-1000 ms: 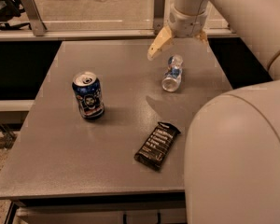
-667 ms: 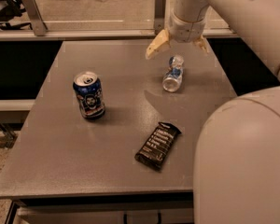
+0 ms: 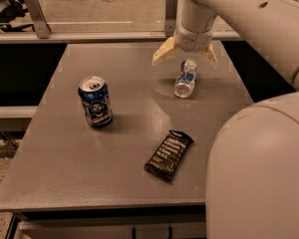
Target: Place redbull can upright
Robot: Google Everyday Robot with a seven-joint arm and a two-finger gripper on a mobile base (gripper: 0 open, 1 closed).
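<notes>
**Can down, nothing gripped yet**

Reading the grey matte bench (image 3: 65,173) as a clock with twelve at its far edge, the wide dark blue can with a face picture (image 3: 95,102) stands upright at about nine o'clock, well apart from my work. A flat black snack bar in its wrapper (image 3: 168,156) lies at about five o'clock.

My cream-coloured fingers (image 3: 163,54) hang at about one o'clock, spread wide and gripping nothing. They straddle the far end of the slim silver redbull can with blue marking (image 3: 184,81). I cannot tell whether either tip touches it.

That can lies on its side at one o'clock, lengthwise toward me, one round end facing the near edge.

As I judge it, none of the task is done. Left to do: close on the can, lift it, turn it on end and set it down.

The bench top is flat and faintly speckled, with bare space around the can. Past twelve o'clock runs a metal rail (image 3: 89,35) with pale floor behind; dark gaps flank the bench.
</notes>
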